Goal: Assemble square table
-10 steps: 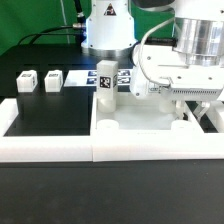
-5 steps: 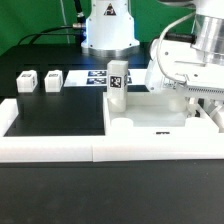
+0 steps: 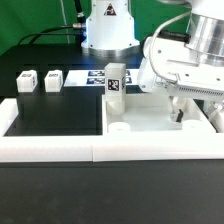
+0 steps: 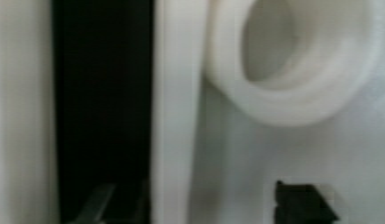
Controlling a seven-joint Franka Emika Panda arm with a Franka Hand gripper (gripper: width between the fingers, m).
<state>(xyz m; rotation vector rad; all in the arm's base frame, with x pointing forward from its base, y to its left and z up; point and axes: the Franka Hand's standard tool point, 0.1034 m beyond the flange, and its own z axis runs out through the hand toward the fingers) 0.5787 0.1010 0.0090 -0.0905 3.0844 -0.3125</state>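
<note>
The white square tabletop [image 3: 150,125] lies against the white border wall [image 3: 60,150] on the exterior view's right. One tagged leg post [image 3: 115,85] stands upright at its far left corner. Two more leg posts [image 3: 25,80] [image 3: 52,79] sit on the black table at the back left. My gripper [image 3: 178,110] hangs low over the tabletop's right side. In the wrist view my gripper [image 4: 203,200] is open, and its fingertips [image 4: 304,198] straddle the tabletop's edge [image 4: 180,120] beside a round corner hole [image 4: 287,60]. I see nothing gripped.
The marker board [image 3: 95,75] lies flat behind the tabletop, in front of the robot's base [image 3: 108,35]. The border wall runs along the front and up the left side. The black mat [image 3: 55,115] lies left of the tabletop.
The arm has moved only slightly and is still low over the tabletop's right side. The tabletop, with its upright leg, has shifted, and the leg now stands clear of the arm.
</note>
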